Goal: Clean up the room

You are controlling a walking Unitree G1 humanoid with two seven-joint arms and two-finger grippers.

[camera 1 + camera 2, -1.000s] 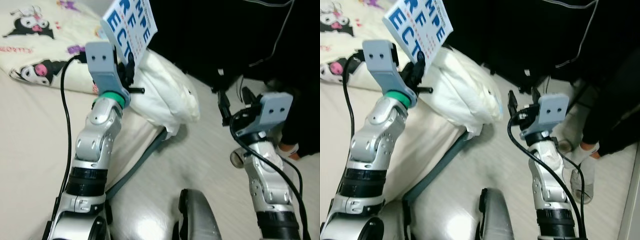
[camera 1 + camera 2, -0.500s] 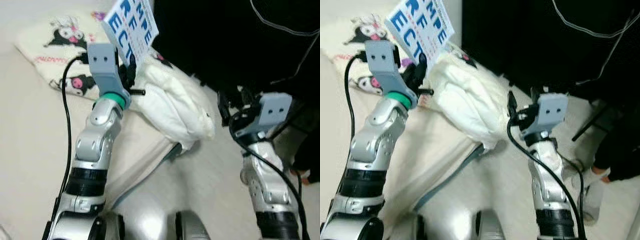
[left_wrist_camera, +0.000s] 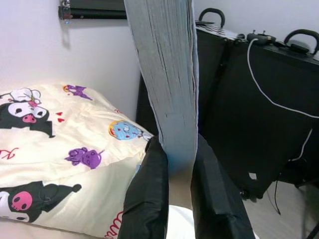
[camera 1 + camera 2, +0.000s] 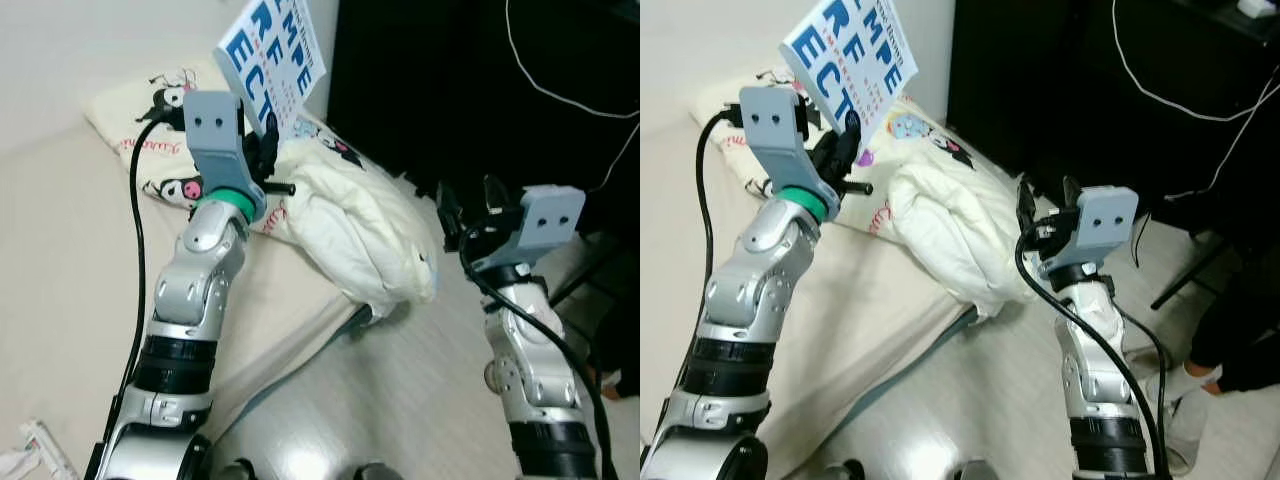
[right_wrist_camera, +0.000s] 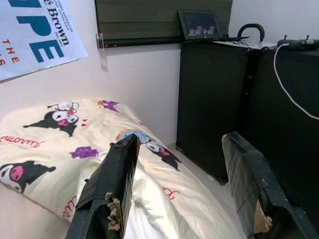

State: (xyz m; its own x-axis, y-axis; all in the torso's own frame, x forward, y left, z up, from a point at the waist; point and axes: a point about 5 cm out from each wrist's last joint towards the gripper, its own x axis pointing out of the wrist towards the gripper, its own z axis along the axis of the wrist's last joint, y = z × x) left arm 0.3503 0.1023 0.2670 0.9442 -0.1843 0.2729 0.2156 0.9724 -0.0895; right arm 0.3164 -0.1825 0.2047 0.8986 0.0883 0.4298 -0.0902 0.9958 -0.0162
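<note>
Through my left eye, my left claw (image 4: 262, 150) sits in the upper middle of the frame, clenched on the lower edge of a book (image 4: 272, 55) with big blue letters on its white cover; the book rises tilted toward the top of the frame. Behind and left of the claw a cartoon-printed pillow (image 4: 150, 110) lies on the bed (image 4: 70, 260), and a rumpled white quilt (image 4: 360, 225) hangs over the bed's edge toward the floor (image 4: 420, 400). My right claw (image 4: 465, 205) hovers at the right, above the floor, fingers spread and holding nothing, with a black cabinet (image 4: 440, 80) behind it.

Through my right eye the same scene holds, and a person's leg and socked foot (image 4: 1185, 400) stand at the lower right.

My left wrist view looks along my two black fingers (image 3: 147, 199), pressed on either side of the book's grey page block, which runs up the centre of the frame; the pillow lies at the lower left, the cabinet at the right.

My right wrist view has my fingers (image 5: 112, 184) well apart with nothing between them, the pillow and quilt beyond them, the book's cover in the upper left corner.
</note>
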